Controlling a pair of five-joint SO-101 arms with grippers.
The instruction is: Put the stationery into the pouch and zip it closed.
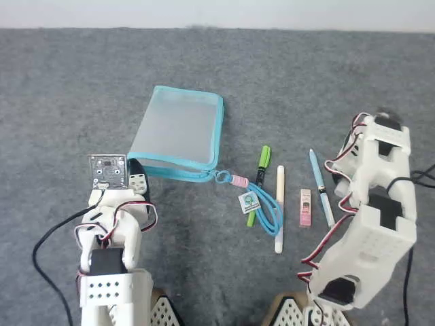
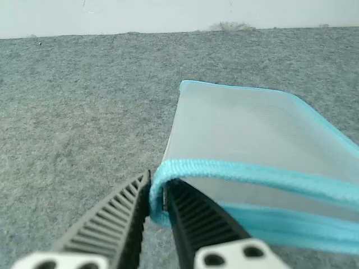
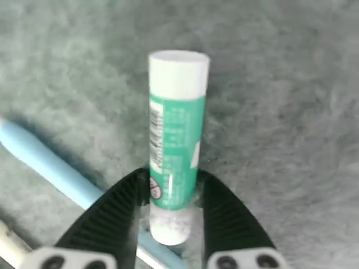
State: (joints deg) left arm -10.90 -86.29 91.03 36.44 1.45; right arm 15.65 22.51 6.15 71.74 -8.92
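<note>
stationery set with pouch, two arms, grey table

table (image 1: pixel 68 102): grey felt surface, carries all items.

pouch (image 1: pixel 178 129): frosted translucent, teal trim, lies flat at the centre-left of the table. in the left wrist view the pouch (image 2: pixel 247 129) shows two teal bands along its near edge, parted at the corner.

left claw (image 2: pixel 157 182): closed on the pouch's teal trim at the near corner, one finger on either side of the band.

right claw (image 3: pixel 172 179): grips the glue stick (image 3: pixel 176 129), a green-and-white tube with a white cap, at its lower end, above the felt and just beside the blue pen (image 3: pixel 50 162).

strap (image 1: pixel 266 204): blue loop joined to the pouch's zip pull, with a small white tag (image 1: pixel 249 202). it lies across the green pen (image 1: pixel 259 178).

cream pen (image 1: pixel 279 204): right of the green pen, roughly parallel.

blue pen (image 1: pixel 321 187): farthest right, next to the right arm.

pink eraser (image 1: pixel 305 207): small, between the cream pen and the blue pen.
</note>
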